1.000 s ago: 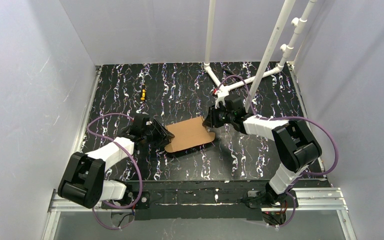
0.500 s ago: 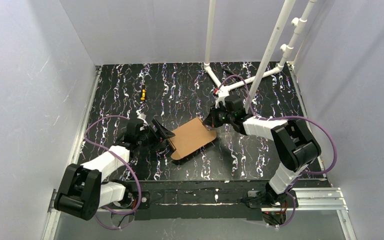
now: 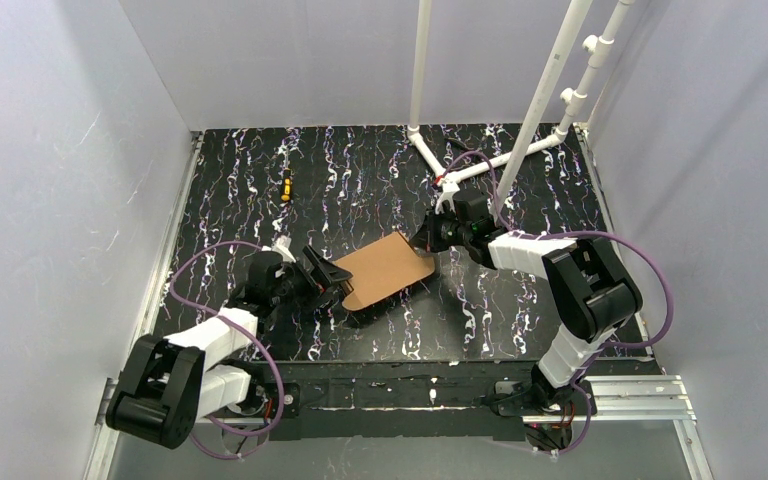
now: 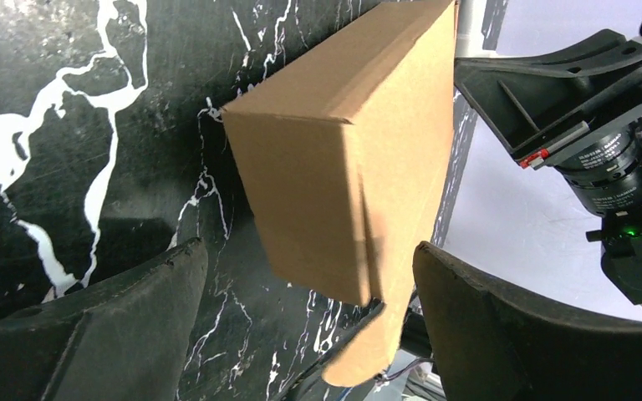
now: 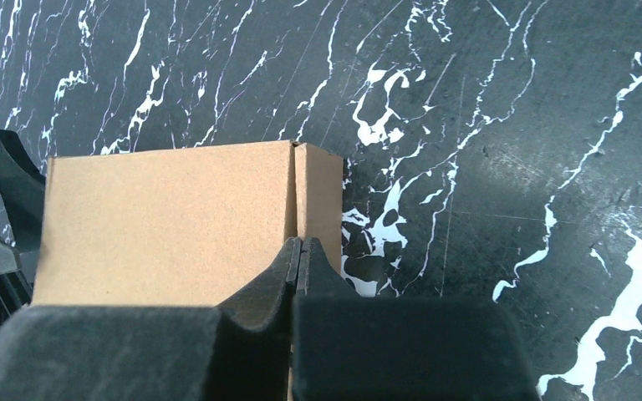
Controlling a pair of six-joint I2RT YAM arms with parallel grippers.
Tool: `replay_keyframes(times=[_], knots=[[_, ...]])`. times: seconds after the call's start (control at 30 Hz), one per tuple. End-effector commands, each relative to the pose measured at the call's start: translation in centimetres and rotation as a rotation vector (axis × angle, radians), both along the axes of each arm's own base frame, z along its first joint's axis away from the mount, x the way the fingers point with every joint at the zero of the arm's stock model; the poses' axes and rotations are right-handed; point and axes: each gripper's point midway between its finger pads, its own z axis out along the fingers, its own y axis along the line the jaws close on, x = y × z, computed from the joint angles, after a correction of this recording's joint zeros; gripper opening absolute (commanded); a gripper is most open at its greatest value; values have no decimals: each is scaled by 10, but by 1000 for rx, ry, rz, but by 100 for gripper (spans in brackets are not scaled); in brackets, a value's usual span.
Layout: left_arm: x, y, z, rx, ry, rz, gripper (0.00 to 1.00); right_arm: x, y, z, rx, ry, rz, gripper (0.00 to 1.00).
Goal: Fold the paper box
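- My right gripper [image 3: 426, 240] reaches to the middle of the table [image 3: 520, 300], a black top veined with white.
- Its jaws are pressed together, clamped on the far right edge of the paper box [image 3: 385, 270].
- In my right wrist view the two black fingers [image 5: 259, 292] meet at a seam in the cardboard, with a wide panel to the left of it and a narrow strip to the right.
- The paper box is plain brown cardboard, near the middle of the table, between my two grippers.
- From above it lies slantwise, its far right end at my right gripper and its near left end towards my left one, with dark shadow along its near side.
- In my left wrist view one folded corner of it points towards the camera, and a rounded tab hangs at its lower edge.
- My left gripper [image 3: 335, 280] sits at the near left end of the box, jaws wide apart.
- Its fingers flank that end, and I see a gap between each of them and the cardboard.
- A small yellow and black thing [image 3: 284, 186] lies on the far left of the table, well apart from the box.
- White pipes [image 3: 545, 100] stand at the far right.
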Motion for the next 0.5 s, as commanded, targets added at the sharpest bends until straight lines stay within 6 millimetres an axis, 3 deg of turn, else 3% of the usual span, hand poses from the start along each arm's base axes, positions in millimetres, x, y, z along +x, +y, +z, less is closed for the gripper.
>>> replay_keyframes(times=[0.0,0.17,0.47], knots=[[9,-8,8,-64,-46,-19,92,2,-27,-33,-52,100,-112,1],[17,-16,11,-127,-63,-21,98,2,-28,-33,-46,108,-108,1],[27,-18,20,-166,-73,7,96,-1,-21,-28,-9,114,-72,1]])
